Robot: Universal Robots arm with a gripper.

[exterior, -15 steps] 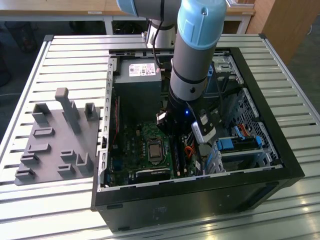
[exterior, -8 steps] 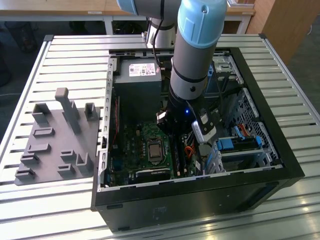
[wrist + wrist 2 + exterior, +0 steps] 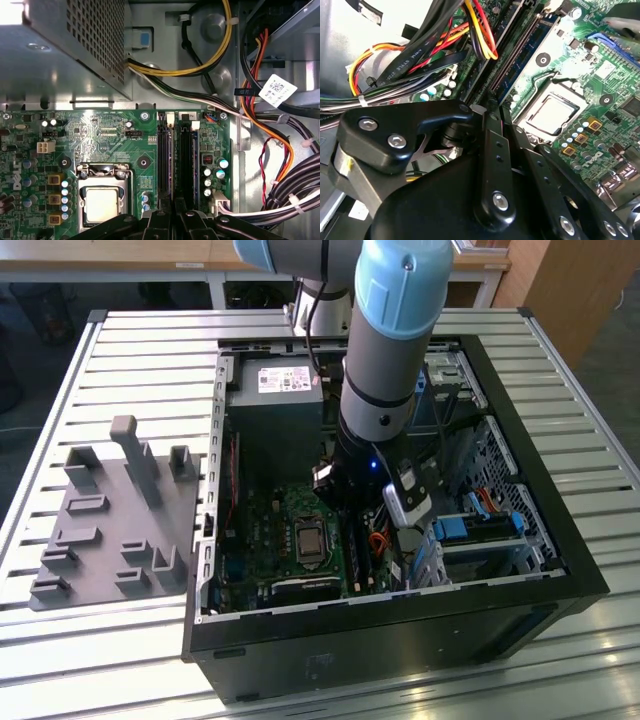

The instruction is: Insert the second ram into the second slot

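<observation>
My gripper (image 3: 352,502) is low inside the open computer case (image 3: 560,540), over the black memory slots (image 3: 167,160) beside the processor socket (image 3: 101,204). Its fingers (image 3: 492,150) stand close together, and I see nothing between them. In both wrist views the gripper (image 3: 172,209) (image 3: 481,109) sits at the near end of the slots (image 3: 512,55). A thin blue strip (image 3: 522,65) (image 3: 196,165) runs along one slot. I cannot tell whether it is the second ram or which slot it is in.
The grey power supply (image 3: 275,410) and a bundle of coloured cables (image 3: 270,125) close in on the slots. Blue drive brackets (image 3: 480,528) sit toward the exterior view's right. A grey fixture plate (image 3: 110,525) lies outside the case on the slatted table.
</observation>
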